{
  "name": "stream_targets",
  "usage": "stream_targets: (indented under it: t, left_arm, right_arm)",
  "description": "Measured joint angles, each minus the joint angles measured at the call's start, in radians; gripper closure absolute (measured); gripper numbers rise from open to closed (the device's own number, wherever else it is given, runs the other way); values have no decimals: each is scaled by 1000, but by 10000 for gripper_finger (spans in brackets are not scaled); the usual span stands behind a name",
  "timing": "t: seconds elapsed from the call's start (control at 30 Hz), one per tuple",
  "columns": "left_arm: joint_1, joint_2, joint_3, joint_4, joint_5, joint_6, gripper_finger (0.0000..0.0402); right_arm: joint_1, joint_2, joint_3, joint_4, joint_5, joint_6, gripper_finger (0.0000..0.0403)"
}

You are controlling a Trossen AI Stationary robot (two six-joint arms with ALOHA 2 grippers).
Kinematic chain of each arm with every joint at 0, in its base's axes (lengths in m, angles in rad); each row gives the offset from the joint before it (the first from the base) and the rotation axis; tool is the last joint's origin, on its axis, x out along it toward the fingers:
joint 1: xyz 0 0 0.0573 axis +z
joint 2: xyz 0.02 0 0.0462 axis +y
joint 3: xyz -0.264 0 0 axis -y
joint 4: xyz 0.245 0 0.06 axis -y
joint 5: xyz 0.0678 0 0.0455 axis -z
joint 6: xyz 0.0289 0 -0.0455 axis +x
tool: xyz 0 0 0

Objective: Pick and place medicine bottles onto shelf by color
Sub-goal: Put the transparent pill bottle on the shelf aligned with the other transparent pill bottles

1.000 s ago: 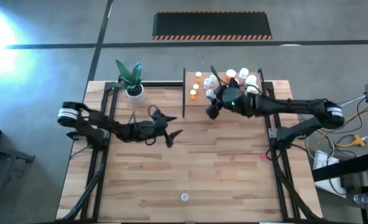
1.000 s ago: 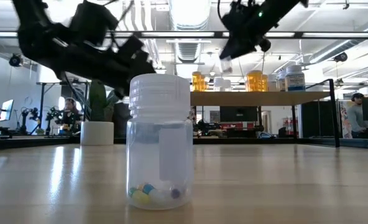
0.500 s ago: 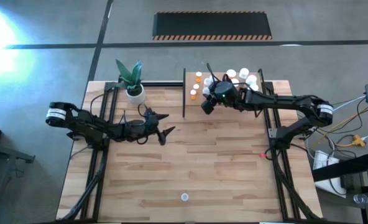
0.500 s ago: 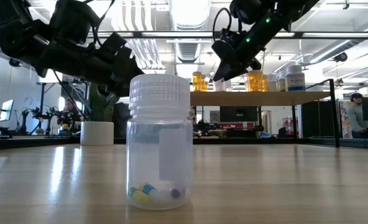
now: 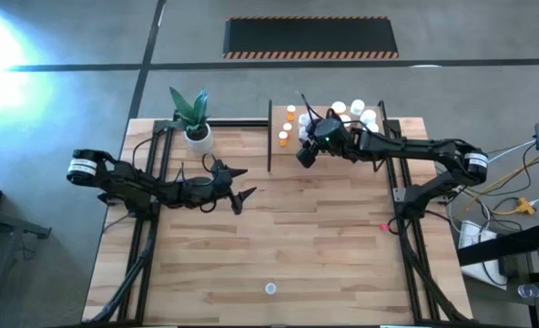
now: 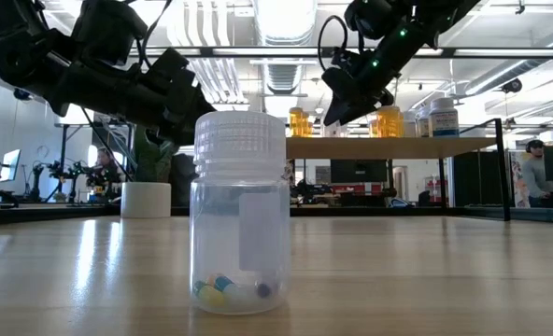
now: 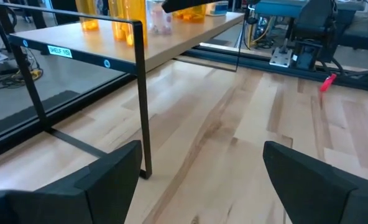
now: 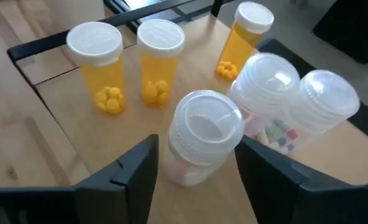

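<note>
My right gripper point(image 8: 199, 142) hovers open over the shelf point(image 8: 53, 112), its fingers on either side of a clear white-capped bottle point(image 8: 204, 127) that stands on its base on the board. Three orange bottles point(image 8: 96, 65) and two more clear ones point(image 8: 268, 93) stand close behind it. Another clear bottle point(image 6: 241, 215) holding a few pills stands alone near the table's front edge point(image 5: 269, 289). My left gripper point(image 5: 242, 187) is open and holds nothing above the table's left-middle, pointing toward the shelf point(image 7: 171, 37). My right gripper's fingers flank the clear bottle's body point(image 8: 190, 168), coming slanting down from the table's right side. A thin gap shows at one finger point(image 8: 143, 165). Whether the other finger point(image 8: 258, 168) touches the bottle I cannot tell. The bottle stands upright on the shelf.
A white pot with a green plant point(image 5: 197, 135) stands at the far left. White bottles point(image 5: 356, 109) crowd the shelf's far right. A black shelf post point(image 7: 140, 93) rises ahead of my left gripper. Bare wood stretches between the lone bottle and the shelf.
My right gripper has carried the clear bottle down onto the shelf beside the other clear bottles, where the bottle now stands. My left gripper has drawn back a little toward the table's left edge, still open.
</note>
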Motion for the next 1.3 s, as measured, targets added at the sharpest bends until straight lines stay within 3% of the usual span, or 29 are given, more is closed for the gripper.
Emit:
stream_targets:
  t: [0.2, 0.33, 0.5, 0.7, 0.83, 1.0, 1.3]
  left_arm:
    - [-26, 0, -1, 0, 0, 8, 81]
    - [-64, 0, 1, 0, 0, 15, 81]
    - [-111, -3, 10, 3, -52, 30, 81]
    - [-124, -47, 31, 8, -77, 56, 81]
    - [-124, -62, 22, 8, -78, 55, 81]
    - [-124, -47, 20, -2, -78, 7, 81]
    - [-159, 9, 7, -3, -75, -162, 81]
  right_arm:
    - [2, -64, 38, -35, 0, -71, 156]
    - [59, -128, 89, -136, 2, -114, 149]
    - [243, -193, 118, -226, 2, -157, 159]
    - [518, -196, 16, -215, -46, -191, 165]
    - [655, -149, -77, -92, -146, -101, 165]
    - [789, -35, -170, 199, -241, -19, 165]
    - [915, 246, -222, 679, -235, 38, 162]
